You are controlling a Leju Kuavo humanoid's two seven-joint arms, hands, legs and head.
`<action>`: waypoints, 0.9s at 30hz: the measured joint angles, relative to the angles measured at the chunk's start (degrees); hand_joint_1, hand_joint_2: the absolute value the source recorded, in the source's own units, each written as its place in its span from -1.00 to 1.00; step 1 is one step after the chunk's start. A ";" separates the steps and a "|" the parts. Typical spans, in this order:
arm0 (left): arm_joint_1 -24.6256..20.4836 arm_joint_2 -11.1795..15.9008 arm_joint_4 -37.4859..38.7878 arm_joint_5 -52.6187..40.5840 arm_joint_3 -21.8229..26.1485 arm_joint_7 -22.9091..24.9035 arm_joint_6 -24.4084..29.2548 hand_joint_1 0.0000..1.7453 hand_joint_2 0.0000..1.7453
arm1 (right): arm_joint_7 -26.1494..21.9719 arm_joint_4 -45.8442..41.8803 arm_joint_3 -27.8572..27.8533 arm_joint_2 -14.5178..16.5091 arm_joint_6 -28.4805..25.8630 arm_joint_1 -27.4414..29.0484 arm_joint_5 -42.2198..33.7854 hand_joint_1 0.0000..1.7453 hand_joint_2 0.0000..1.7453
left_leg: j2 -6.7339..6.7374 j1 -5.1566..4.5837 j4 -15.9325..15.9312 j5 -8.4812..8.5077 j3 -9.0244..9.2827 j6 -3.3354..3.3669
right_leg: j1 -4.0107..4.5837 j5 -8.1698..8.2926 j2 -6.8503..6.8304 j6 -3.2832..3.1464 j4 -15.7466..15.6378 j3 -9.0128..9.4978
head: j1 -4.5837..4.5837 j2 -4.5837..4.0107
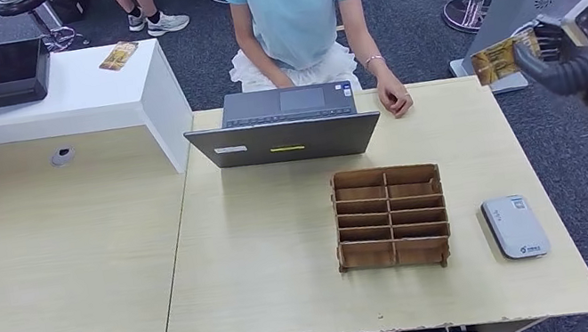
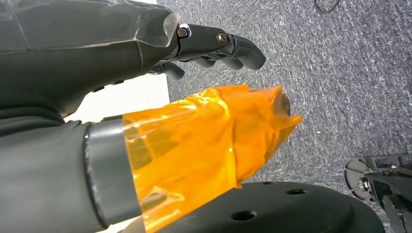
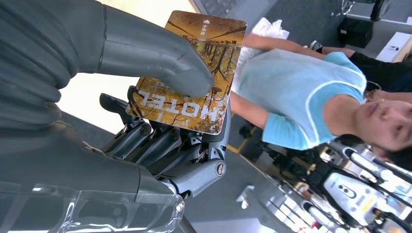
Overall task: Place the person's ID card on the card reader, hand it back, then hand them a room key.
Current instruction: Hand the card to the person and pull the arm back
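Your right hand (image 3: 160,121) is pinching a room key card (image 3: 194,68): thumb pressed on its face, darker fingers (image 3: 155,141) behind it. Card reads "HOTEL" in the right wrist view, w/ an autumn-tree print; smaller print on it is too small to read. In the head view that hand (image 1: 565,53) is raised off the right edge of the desk (image 1: 288,257), card (image 1: 500,57) sticking out toward the person (image 1: 295,3) seated at the far side behind the laptop (image 1: 284,127). The person's hand (image 1: 395,100) rests on the desk near the laptop's right corner, well apart from the card.

Card reader (image 1: 515,225) lies flat near the desk's right edge, just right of the brown divider tray (image 1: 390,217). Another brown card (image 1: 119,55) lies on the white counter, far left.

Left hand (image 2: 214,46): fingers extended, holding nothing, over carpet; orange tape wraps its thumb.
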 joint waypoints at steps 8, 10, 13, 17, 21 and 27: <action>-0.01 -0.02 0.00 0.04 0.02 0.05 -0.59 -1.00 -1.00 | 2.55 1.16 6.51 2.64 -6.55 -9.25 10.57 1.00 1.00 | -0.04 -0.01 0.00 0.02 -0.03 -0.03 | -0.02 0.02 -0.02 -0.02 0.03 -0.03 | -0.01 0.00; -0.09 -0.03 0.00 0.08 0.02 0.08 -0.81 -1.00 -1.00 | 3.56 1.38 8.52 3.66 -9.01 -11.60 15.08 1.00 1.00 | 0.01 -0.01 0.00 0.03 0.00 -0.04 | -0.01 0.04 0.03 -0.04 0.03 -0.04 | -0.01 0.00; -0.09 -0.07 0.00 0.01 0.02 0.13 -0.99 -1.00 -1.00 | 4.81 1.68 10.94 5.30 -10.24 -14.46 19.50 1.00 1.00 | -0.02 0.01 0.00 0.04 0.00 -0.05 | 0.00 0.03 0.01 -0.04 0.04 -0.03 | 0.01 0.00; -0.12 -0.06 0.00 -0.36 0.01 0.17 -1.52 -1.00 -1.00 | 6.10 2.54 14.31 7.94 -10.10 -18.39 24.56 1.00 1.00 | 0.00 0.01 0.00 0.04 0.00 -0.05 | 0.01 0.04 0.03 -0.04 0.05 -0.02 | 0.00 0.00; -0.11 0.40 0.00 -0.99 -0.13 -0.28 -3.91 -1.00 -1.00 | 7.51 4.33 17.42 11.50 -10.11 -22.88 28.26 1.00 1.00 | 0.05 0.02 -0.01 0.07 0.00 -0.08 | 0.01 0.04 0.13 -0.06 0.08 -0.07 | -0.01 0.00; -0.12 0.96 0.00 -1.54 -0.58 -0.73 -4.96 -1.00 -1.00 | 9.07 8.33 21.08 16.19 -10.54 -28.38 33.35 1.00 1.00 | 0.00 0.03 0.00 0.09 0.01 -0.11 | 0.02 0.04 0.04 -0.06 0.08 -0.05 | 0.00 0.00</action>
